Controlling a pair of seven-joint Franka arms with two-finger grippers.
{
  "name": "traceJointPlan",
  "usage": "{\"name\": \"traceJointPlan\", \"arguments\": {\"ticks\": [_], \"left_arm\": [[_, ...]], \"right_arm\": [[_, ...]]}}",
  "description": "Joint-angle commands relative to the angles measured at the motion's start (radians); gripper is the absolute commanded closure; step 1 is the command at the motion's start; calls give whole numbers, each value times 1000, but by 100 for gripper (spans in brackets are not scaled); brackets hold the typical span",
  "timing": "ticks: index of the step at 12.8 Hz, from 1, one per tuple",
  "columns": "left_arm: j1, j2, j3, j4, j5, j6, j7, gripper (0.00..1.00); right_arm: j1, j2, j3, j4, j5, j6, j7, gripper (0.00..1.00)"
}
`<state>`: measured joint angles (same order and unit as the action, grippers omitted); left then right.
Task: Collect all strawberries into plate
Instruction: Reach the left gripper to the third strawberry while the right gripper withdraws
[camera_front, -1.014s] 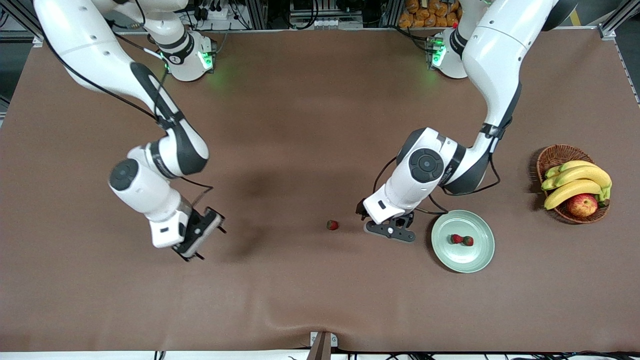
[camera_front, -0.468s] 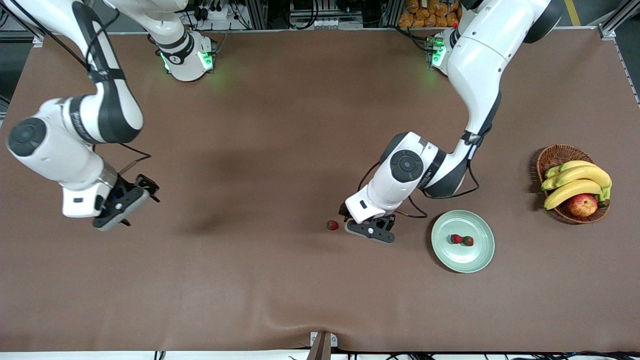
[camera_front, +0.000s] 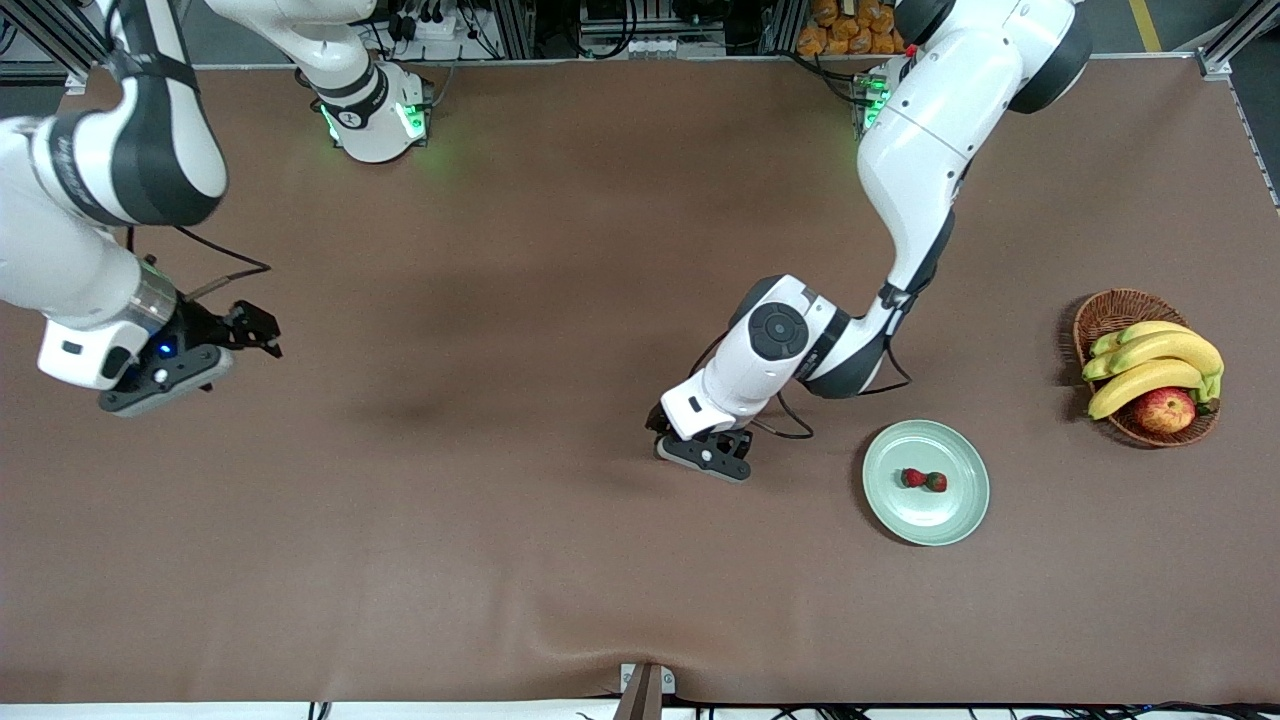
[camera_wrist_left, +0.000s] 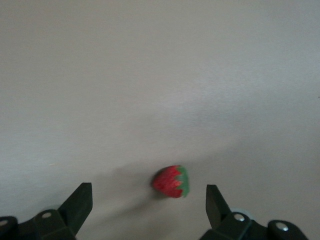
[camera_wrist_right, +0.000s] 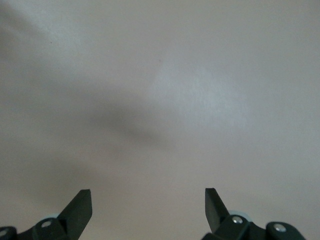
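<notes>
My left pincer (camera_wrist_left: 145, 210), spread, comes down over the last strawberry (camera_wrist_left: 171, 181) on the worktop (camera_front: 560, 250) for pickup toward the plate (camera_front: 950, 520); right pincer (camera_front: 175, 365), spread, moves up and away.

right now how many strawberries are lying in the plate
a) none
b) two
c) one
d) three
b) The front view shows two strawberries side by side in the plate, while the third strawberry lies on the table below the open fingers of the left gripper.
</notes>
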<state>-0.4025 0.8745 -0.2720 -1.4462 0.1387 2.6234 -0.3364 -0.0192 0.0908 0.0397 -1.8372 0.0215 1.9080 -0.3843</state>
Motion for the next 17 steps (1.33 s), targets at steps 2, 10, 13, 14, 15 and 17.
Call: {"name": "traceJointPlan", "arguments": {"ticks": [2,10,13,14,15,17], "left_arm": [[-82,21,78,33,22,64,-27,6],[-164,60,158,29,25,176,-12,32],[-167,60,158,27,27,176,-9,38],[-168,61,158,27,27,176,-9,37],[-168,66,158,27,27,176,-7,37],[-183,70,158,23,28,191,-7,38]], "right_arm": [[16,-2,-21,143,6,-243,217,0],[19,-105,-35,226,12,-506,426,0],[33,-103,-49,259,9,-526,420,0],[36,-105,-63,259,12,-526,420,0],[36,-105,-69,260,12,-526,418,0],[33,-109,-69,272,12,-538,430,0]]}}
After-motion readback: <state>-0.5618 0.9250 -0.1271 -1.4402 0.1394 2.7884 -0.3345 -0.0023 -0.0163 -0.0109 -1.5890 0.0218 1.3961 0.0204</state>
